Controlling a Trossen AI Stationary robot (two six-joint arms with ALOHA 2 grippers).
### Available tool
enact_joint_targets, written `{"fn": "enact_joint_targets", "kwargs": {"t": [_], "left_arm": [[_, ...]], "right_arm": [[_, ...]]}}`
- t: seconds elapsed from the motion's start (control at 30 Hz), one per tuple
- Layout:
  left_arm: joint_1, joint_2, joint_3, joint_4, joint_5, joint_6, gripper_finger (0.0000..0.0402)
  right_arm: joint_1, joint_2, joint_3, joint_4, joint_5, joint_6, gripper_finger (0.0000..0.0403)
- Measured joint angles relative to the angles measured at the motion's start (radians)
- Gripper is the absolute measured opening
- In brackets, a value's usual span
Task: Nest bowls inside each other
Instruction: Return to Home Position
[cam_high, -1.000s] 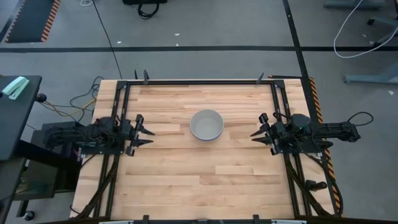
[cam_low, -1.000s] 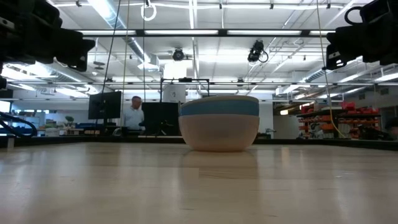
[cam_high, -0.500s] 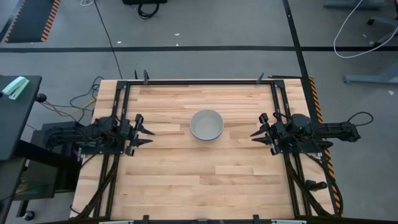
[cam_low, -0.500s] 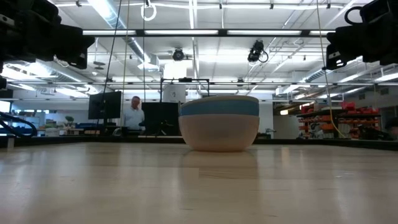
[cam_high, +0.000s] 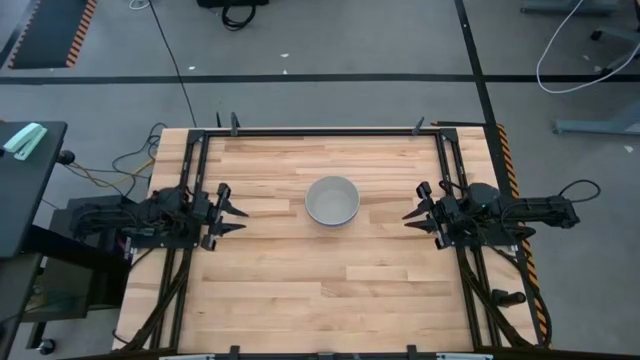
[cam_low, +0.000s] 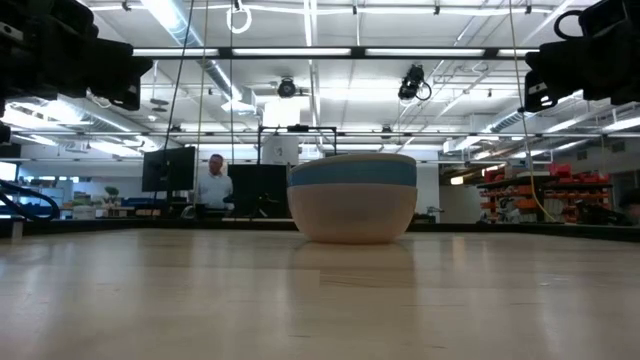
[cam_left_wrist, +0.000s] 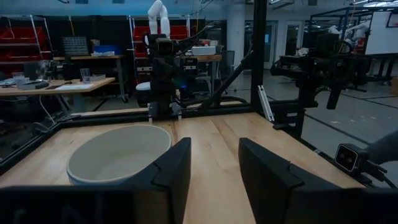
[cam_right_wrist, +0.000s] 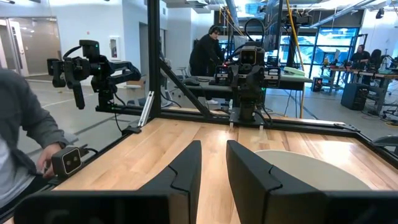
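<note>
The three bowls stand nested as one stack (cam_high: 332, 201) on the table's middle. In the low view the salmon-pink bowl (cam_low: 352, 214) is the outermost and rests on the wood, the blue bowl's band (cam_low: 352, 174) shows above it, and the pale grey-white bowl's rim (cam_low: 352, 157) is on top. The grey-white inside shows in the left wrist view (cam_left_wrist: 118, 155) and the right wrist view (cam_right_wrist: 311, 171). My left gripper (cam_high: 236, 214) is open and empty at the table's left edge. My right gripper (cam_high: 412, 214) is open and empty at the right edge. Both point toward the stack.
A black frame (cam_high: 320, 131) runs along the table's edges. A small camera (cam_right_wrist: 67, 160) sits at the table's near edge, with a person's sleeve and hand (cam_right_wrist: 25, 134) beside it. Bare wood lies all around the stack.
</note>
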Motion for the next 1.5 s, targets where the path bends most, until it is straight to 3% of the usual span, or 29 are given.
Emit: {"fn": "enact_joint_targets", "kwargs": {"t": [1.5], "left_arm": [[0.000, 0.000, 0.001, 0.000, 0.000, 0.000, 0.0141]], "right_arm": [[0.000, 0.000, 0.000, 0.000, 0.000, 0.000, 0.0083]]}}
